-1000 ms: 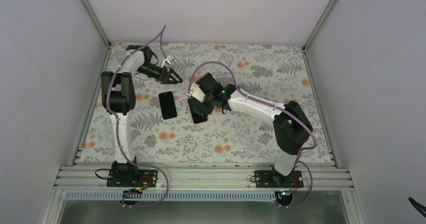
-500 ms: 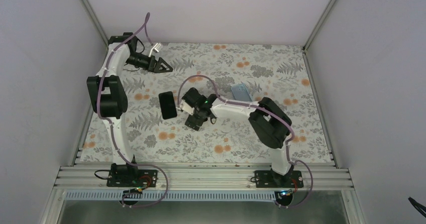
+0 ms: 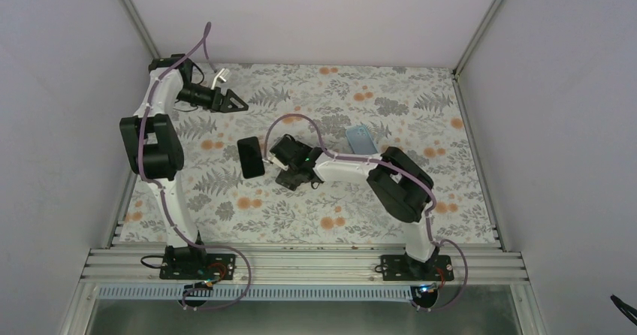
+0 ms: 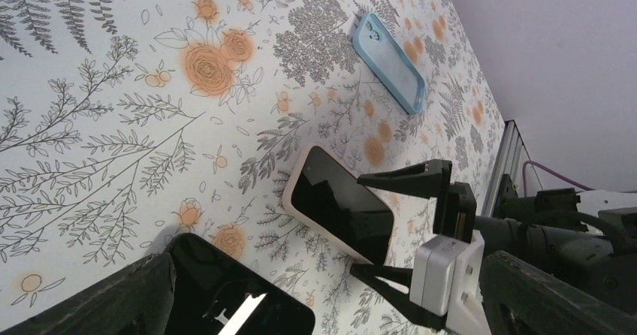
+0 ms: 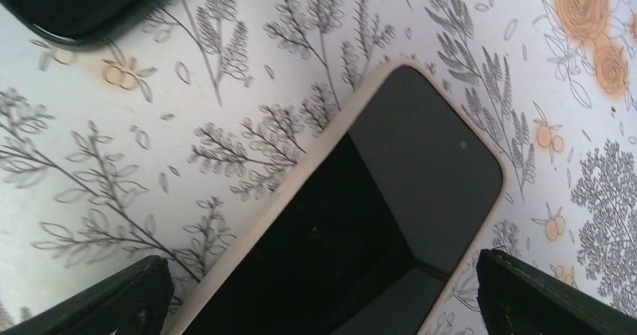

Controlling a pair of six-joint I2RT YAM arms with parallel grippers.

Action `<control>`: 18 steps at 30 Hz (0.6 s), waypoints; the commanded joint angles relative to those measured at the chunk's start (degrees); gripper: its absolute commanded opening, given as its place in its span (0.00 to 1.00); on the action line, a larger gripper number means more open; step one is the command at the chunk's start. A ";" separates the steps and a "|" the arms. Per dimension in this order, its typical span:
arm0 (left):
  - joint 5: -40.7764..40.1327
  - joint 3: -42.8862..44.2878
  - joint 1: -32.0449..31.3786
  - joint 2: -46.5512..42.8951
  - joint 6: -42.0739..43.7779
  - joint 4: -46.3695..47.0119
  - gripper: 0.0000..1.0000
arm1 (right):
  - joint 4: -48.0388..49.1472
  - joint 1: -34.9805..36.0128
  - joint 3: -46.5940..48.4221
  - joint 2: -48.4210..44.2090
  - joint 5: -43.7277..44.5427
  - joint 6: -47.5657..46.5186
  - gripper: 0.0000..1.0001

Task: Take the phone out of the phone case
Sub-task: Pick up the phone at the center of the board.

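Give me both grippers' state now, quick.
Left gripper: open, holding nothing.
Right gripper: open, jaws astride the cream-cased phone, not gripping.

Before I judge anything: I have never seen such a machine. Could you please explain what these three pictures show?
Two white-and-black robot arms are bolted at the near edge of a flower-patterned table. One picture looks down from above; the other two come from a camera on each wrist. On the table lie a glossy black phone, a cream-rimmed phone case with a dark inside, and, farther off, a light blue phone case. The right end effector stands open astride one end of the cream-rimmed case; the left end effector hangs open at the far left. Nothing is held.
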 commanded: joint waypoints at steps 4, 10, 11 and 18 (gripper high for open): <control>2.03 -0.78 0.43 -0.70 2.07 -0.31 1.00 | -5.28 -5.47 -4.00 -2.22 -3.27 0.56 1.00; 2.36 -2.55 0.44 -0.66 2.68 -0.31 1.00 | -9.15 -9.85 -5.21 -3.97 -10.33 -0.69 1.00; 2.67 -2.62 0.41 -0.64 2.84 -0.31 1.00 | -9.77 -10.39 -5.13 -3.97 -11.43 -1.13 1.00; 4.36 -4.03 0.44 -0.58 4.02 -0.31 1.00 | -13.69 -12.30 -2.67 -1.40 -15.49 -3.68 1.00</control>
